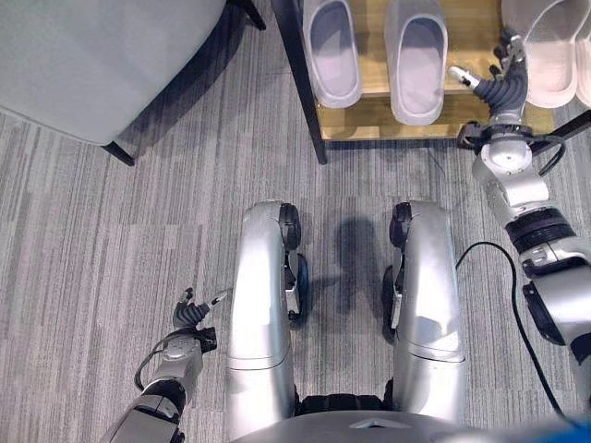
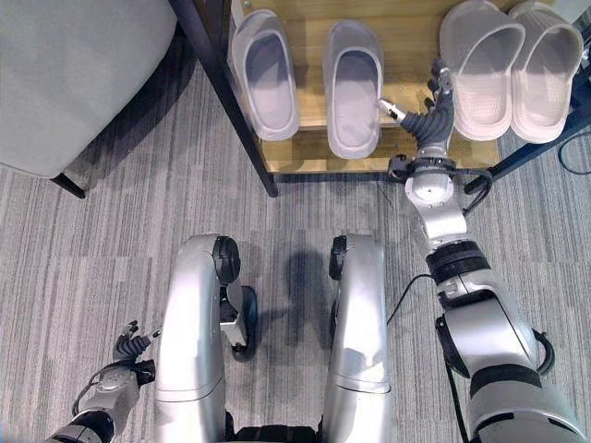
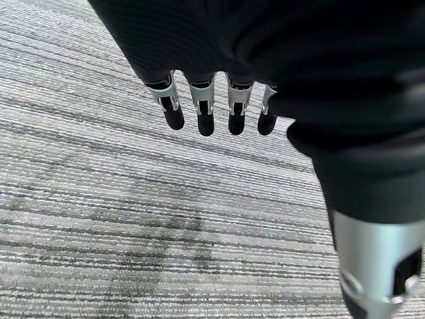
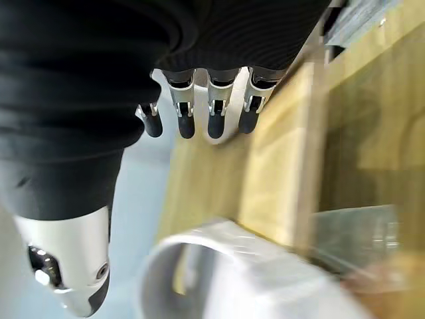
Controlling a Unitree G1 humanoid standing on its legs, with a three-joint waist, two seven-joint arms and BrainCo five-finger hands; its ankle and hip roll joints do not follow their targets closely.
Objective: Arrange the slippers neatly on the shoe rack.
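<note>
Grey striped carpet (image 1: 111,240) covers the floor, with a light grey upholstered seat (image 1: 92,55) on dark legs cut off at the upper left of the head views. Ahead stands a shoe rack (image 2: 305,159) with a wooden shelf and a dark metal frame; its upper part runs out of the picture.

Two pairs of slippers lie on the shelf, toes pointing away from the robot. The lilac-grey pair sits on the left side: the left grey slipper (image 2: 263,74) angles slightly, and the right grey slipper (image 2: 354,88) lies straighter, its heel reaching the shelf's front edge. The pale pink pair is on the right side: one pink slipper (image 2: 480,65) and the other pink slipper (image 2: 545,69) lie side by side, touching or nearly so, their toes cut off by the frame's top.

The right robot hand (image 2: 429,115) is held over the shelf in the gap between the right grey slipper and the pink pair, fingers straight and loosely spread, thumb pointing toward the grey slipper, holding nothing. Its wrist view shows straight fingers (image 4: 216,113) over the wood and a blurred pale slipper rim (image 4: 226,266) very close.

The left robot hand (image 1: 189,323) hangs low beside the body over the carpet, fingers relaxed, empty.
</note>
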